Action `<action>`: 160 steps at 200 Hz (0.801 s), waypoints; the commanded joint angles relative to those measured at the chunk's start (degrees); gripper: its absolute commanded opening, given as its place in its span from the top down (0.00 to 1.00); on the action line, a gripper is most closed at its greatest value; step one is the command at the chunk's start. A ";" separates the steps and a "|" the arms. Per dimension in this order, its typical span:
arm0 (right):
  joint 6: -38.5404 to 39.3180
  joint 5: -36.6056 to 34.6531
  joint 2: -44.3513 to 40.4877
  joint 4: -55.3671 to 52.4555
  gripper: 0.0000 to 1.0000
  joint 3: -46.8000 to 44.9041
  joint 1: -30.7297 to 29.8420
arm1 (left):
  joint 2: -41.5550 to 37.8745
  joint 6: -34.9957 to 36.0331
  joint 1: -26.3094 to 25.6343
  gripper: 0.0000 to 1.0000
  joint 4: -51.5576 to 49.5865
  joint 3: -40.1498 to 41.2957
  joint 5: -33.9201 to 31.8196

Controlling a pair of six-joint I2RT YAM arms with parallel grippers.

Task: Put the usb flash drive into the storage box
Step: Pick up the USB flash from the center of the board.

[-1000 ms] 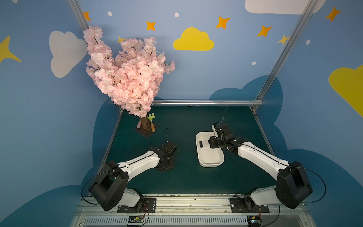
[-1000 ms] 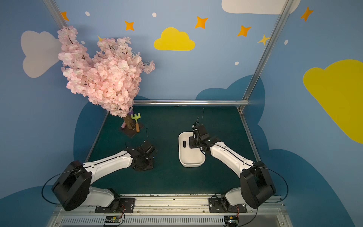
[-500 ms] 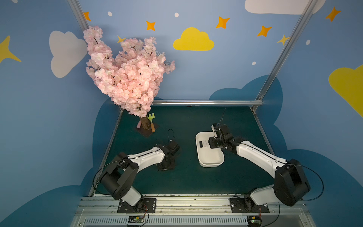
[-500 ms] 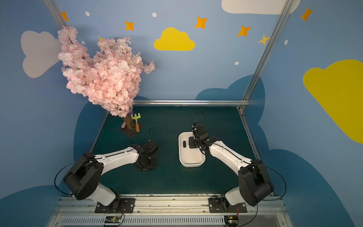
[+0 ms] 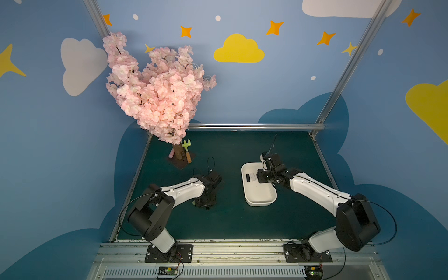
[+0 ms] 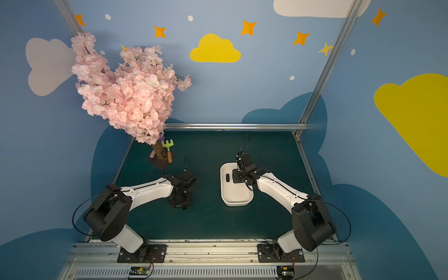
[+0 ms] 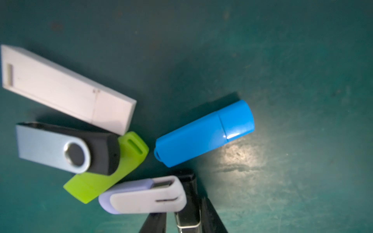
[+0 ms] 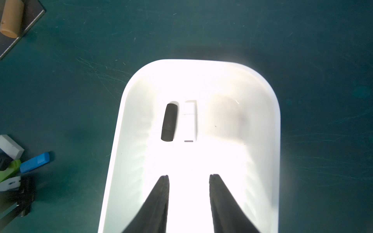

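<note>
Lying side by side in the far half of the white storage box (image 8: 121, 113), right of centre on the green mat (image 5: 230, 225), are a black capped drive (image 8: 169, 122) and a white drive (image 8: 189, 123). The right gripper (image 8: 188, 175) hangs over the box, jaws moderately apart, holding nothing. Left of the box, the left gripper (image 7: 182, 211) straddles a black drive (image 7: 187, 193) with narrow jaws; whether they pinch it cannot be told. Around it lie a blue capped drive (image 7: 203, 134), lime drive (image 7: 113, 169), lilac-and-white swivel drive (image 7: 143, 196), silver-clipped swivel drive (image 7: 66, 148) and white stick (image 7: 66, 88), whose tiny reddish marks are unreadable.
</note>
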State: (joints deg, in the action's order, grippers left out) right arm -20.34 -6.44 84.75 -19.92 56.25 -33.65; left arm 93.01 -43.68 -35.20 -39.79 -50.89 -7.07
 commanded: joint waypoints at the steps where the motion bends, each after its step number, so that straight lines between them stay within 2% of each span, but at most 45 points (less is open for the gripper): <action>1: 0.39 -0.33 0.34 -0.73 0.62 1.77 -0.30 | 3.59 0.44 0.47 0.71 6.88 1.49 -3.38; 42: 0.39 -0.73 0.14 -0.91 0.62 1.77 -0.46 | 3.65 1.08 -0.34 0.79 7.36 1.04 -4.00; 102: 0.36 -2.63 -2.43 -0.36 0.61 0.71 -0.32 | -1.83 2.02 -3.05 0.80 5.76 -0.28 -3.10; 132: -1.71 -4.63 -6.04 1.07 0.60 -2.09 2.46 | -7.75 1.58 -6.61 0.79 4.25 -4.28 -1.10; 160: -4.52 -7.22 -10.73 2.25 0.60 -5.28 4.87 | -9.77 1.39 -9.12 0.79 4.10 -10.02 1.36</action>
State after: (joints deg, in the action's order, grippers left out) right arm -21.96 -10.17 78.41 -19.20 53.67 -30.65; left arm 85.30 -42.24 -42.74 -36.42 -55.90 -8.16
